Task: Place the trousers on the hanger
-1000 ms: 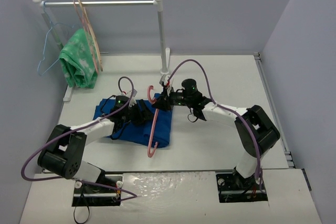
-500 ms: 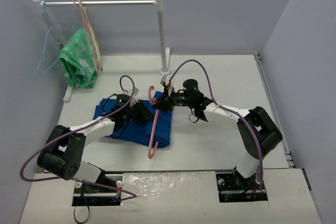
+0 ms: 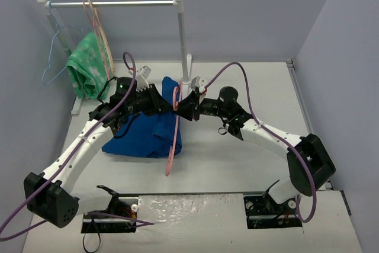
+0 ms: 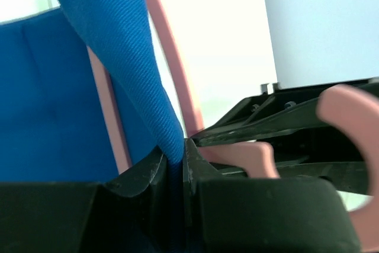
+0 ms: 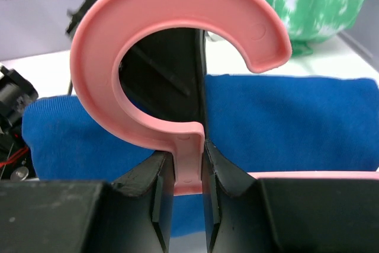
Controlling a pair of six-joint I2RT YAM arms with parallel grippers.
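The blue trousers (image 3: 145, 133) hang from my left gripper (image 3: 161, 102), lifted off the table at the top and resting on it below. My left gripper (image 4: 176, 161) is shut on a fold of the trousers (image 4: 112, 57). The pink hanger (image 3: 173, 146) stands tilted, its hook up, its lower end in the air beside the cloth. My right gripper (image 3: 187, 106) is shut on the hanger's neck just under the hook (image 5: 177, 57); in the right wrist view the gripper (image 5: 188, 170) clamps the neck, with the trousers (image 5: 284, 122) behind. The two grippers are close together.
A white clothes rail (image 3: 112, 3) stands at the back left. It carries a green patterned cloth (image 3: 87, 66), a beige hanger (image 3: 100, 34) and a thin light-blue wire hanger (image 3: 56, 51). Its right post (image 3: 183, 39) stands just behind the grippers.
My left gripper rose and moved back with the trousers, lifting them off the table. My right gripper lifted the hanger's hook end.
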